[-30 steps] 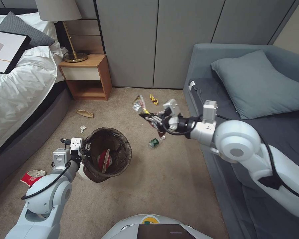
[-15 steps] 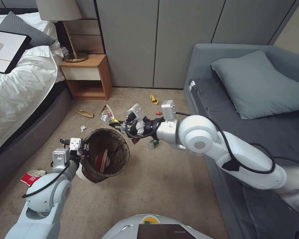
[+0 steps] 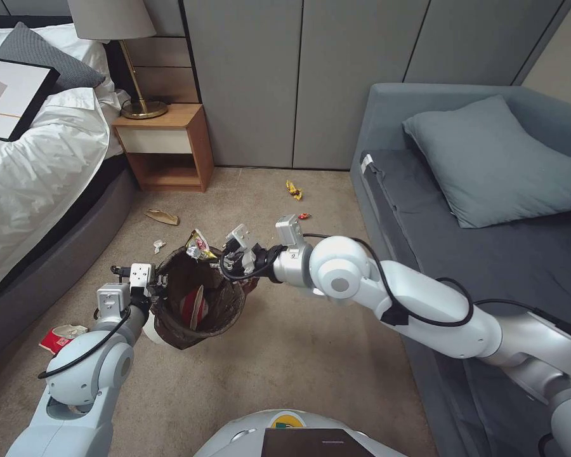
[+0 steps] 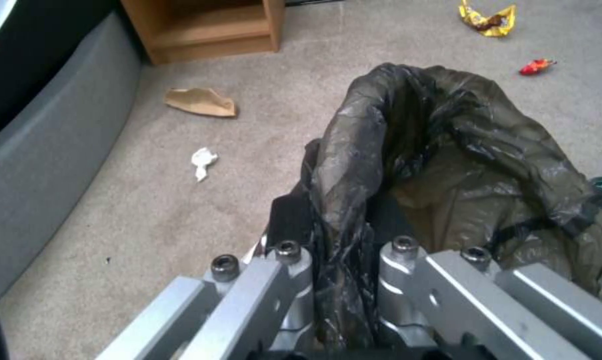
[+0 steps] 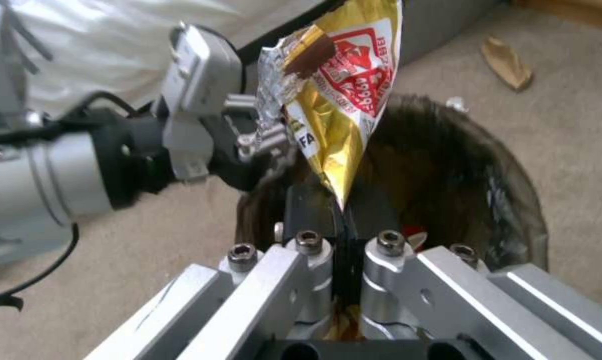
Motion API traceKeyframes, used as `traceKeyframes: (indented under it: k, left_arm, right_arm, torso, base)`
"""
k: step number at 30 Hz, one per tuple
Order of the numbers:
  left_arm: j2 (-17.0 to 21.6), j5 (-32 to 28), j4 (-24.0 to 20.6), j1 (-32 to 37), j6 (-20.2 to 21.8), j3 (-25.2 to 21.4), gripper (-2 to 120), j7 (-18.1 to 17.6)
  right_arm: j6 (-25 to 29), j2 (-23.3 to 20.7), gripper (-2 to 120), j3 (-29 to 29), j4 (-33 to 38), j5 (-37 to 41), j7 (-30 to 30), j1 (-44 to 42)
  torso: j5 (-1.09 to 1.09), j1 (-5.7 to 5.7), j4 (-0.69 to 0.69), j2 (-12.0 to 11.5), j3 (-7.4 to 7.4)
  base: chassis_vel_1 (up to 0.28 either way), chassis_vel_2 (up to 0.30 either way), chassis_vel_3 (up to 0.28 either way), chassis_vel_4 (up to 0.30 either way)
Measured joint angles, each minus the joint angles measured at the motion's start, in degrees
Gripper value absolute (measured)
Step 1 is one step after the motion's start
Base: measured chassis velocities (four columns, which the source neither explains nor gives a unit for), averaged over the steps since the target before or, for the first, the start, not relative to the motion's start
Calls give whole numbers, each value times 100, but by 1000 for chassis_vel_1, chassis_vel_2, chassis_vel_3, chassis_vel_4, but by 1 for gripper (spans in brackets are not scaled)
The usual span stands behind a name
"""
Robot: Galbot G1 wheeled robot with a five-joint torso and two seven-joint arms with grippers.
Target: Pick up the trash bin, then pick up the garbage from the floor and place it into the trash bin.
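Gold wrapper [image 5: 341, 100] pinched by right gripper [image 3: 214, 255] above trash bin [image 3: 200, 298] rim, left gripper [image 3: 160, 280] clamping it.

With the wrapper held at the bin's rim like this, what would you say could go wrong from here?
The right pincer holds the snack wrapper near the trash bin's far rim, not its middle; released here, it may land on the floor.

The left pincer grips the bin's rim through the thin liner bag, which could slip or tear.
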Motion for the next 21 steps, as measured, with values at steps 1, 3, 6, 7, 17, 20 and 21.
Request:
traceKeyframes:
  k: [1,3,6,7,17,20,21]
  left_arm:
    - [-3,-5,5,-1,0,-6,7,0]
    - [-5,-6,8,-2,0,-5,7,1]
    - [-12,-7,27,-7,0,-6,7,4]
    - [-15,-7,33,-9,0,-5,7,4]
    - [-32,-7,85,12,0,-27,7,12]
    - [-42,-6,92,15,0,-30,7,16]
    - [-43,-6,94,16,0,-30,7,18]
  right_arm:
    - [0,46,0,-14,-67,-25,2,-78]
    - [-1,69,0,-16,-99,-48,3,-124]
    - [-2,166,0,-43,-241,-183,-5,-267]
    - [-1,224,0,-64,-337,-254,-13,-323]
    - [11,877,0,-394,-1072,-439,-70,-235]
    - [22,1062,0,-472,-1213,-457,-77,-182]
    - [35,1138,0,-505,-1289,-478,-78,-164]
  torso:
    - [0,0,1,0,0]
    - [0,0,0,0,0]
    - [0,0,-1,0,0]
    - [0,0,0,0,0]
    - [0,0,1,0,0]
    - [0,0,2,0,0]
    - [0,0,2,0,0]
  base:
    - [0,0,0,0]
    - [0,0,0,0]
    - [0,0,0,0]
    - [0,0,0,0]
    - [0,0,0,0]
    - [0,0,0,0]
    - [0,0,0,0]
